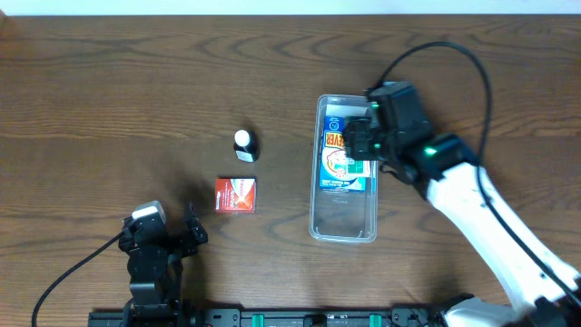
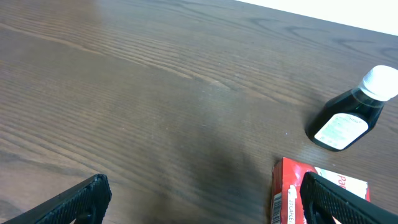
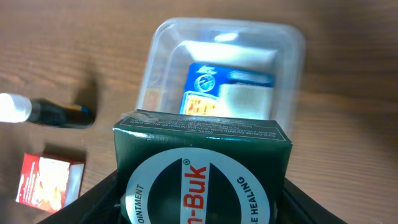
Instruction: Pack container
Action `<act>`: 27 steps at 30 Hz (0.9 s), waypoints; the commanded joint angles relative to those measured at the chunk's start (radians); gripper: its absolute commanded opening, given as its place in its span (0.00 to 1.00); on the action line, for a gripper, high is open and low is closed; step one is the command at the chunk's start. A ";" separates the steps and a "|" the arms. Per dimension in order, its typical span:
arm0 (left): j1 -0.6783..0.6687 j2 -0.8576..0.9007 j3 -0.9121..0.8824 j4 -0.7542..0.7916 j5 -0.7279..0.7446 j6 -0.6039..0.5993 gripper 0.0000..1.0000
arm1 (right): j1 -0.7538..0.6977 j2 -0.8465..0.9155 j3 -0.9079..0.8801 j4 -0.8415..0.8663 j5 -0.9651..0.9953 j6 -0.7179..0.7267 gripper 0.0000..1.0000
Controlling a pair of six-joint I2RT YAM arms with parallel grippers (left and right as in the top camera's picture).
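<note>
the container (image 1: 343, 221) lies lengthwise at centre right of the overhead frame, on the table (image 1: 109, 109). the right gripper (image 1: 360, 141) hangs over its upper end, a little toward its right wall. its fingers (image 3: 98, 196) are clamped on a dark green box (image 3: 202, 174), held above the tub's open top. in the wrist view the container sits just beyond the box's top edge. a blue box (image 1: 343, 162) lies flat inside, in the upper half.

the left gripper (image 1: 165, 238) sits at lower left, well apart from the container, jaws wide apart and empty.

the table is dark brown wood with strong grain; a pale strip shows past its far edge at the top.

count: one container, four small boxes (green, blue, green-and-white and a red box (image 1: 236, 194) left of the tub), one dark bottle (image 1: 245, 145) with a white cap above the red box, and two grippers.
</note>
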 commanded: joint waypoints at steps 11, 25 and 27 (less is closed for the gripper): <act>0.005 -0.003 -0.018 0.001 -0.008 0.017 0.98 | 0.031 0.219 0.007 0.190 -0.099 0.040 0.69; 0.005 -0.003 -0.018 0.001 -0.008 0.017 0.98 | 0.025 0.128 0.008 0.137 -0.099 0.000 0.54; 0.005 -0.003 -0.018 0.001 -0.008 0.017 0.98 | 0.023 0.080 0.011 0.104 -0.098 -0.047 0.57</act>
